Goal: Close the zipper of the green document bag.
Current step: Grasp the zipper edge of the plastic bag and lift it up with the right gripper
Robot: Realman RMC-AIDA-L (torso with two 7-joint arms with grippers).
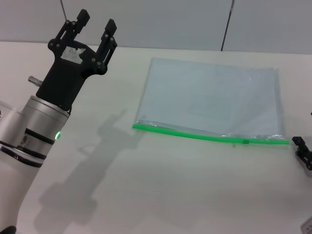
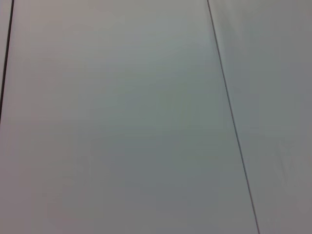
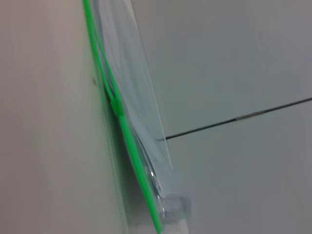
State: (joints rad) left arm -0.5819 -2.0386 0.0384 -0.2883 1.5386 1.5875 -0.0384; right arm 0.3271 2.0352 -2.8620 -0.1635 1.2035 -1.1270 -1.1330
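Note:
The green document bag [image 1: 209,100] lies flat on the white table, right of centre in the head view, a pale translucent pouch. Its zipper [image 1: 195,134] runs as a bright green strip along the near long edge, with a small darker slider [image 1: 245,142] toward the right end. My left gripper [image 1: 95,23] is raised at the left, well away from the bag, fingers apart and empty. Only a black bit of my right gripper [image 1: 303,151] shows at the right edge, just beyond the zipper's right end. The right wrist view shows the zipper [image 3: 119,114] and the bag [image 3: 131,92] close up.
The white table [image 1: 161,185] spreads in front of the bag and between the arms. A grey panelled wall [image 1: 170,19] stands behind the table; the left wrist view shows only this wall [image 2: 122,117].

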